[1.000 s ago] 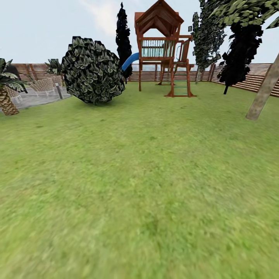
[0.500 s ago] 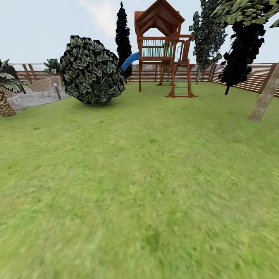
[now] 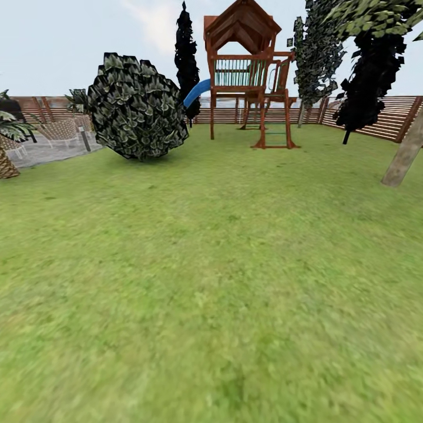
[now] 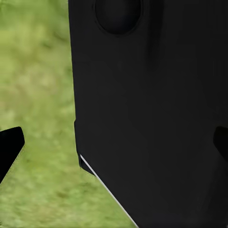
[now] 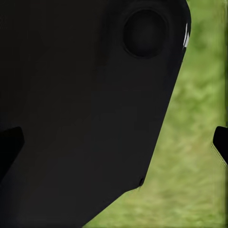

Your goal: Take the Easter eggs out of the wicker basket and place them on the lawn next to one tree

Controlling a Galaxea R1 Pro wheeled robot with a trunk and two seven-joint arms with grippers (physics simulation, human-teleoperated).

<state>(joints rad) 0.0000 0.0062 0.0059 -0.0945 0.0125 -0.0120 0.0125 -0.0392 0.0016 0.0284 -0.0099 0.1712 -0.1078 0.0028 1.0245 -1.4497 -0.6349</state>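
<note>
While the robot is in transit, neither basket nor eggs are sighted. Left to right: round bush (image 3: 138, 107), play tower (image 3: 248, 70), pale-trunked tree (image 3: 404, 154) at the lawn (image 3: 211, 282) edge. Both tools' fingertips (image 4: 9, 147) (image 5: 221, 142) stand spread, empty, presumably stowed for travel.

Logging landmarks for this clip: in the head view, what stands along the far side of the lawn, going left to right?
Palm → paved patch → round bush → wooden play tower → black tree → pale leaning tree trunk. The slatted fence runs behind them.
</note>
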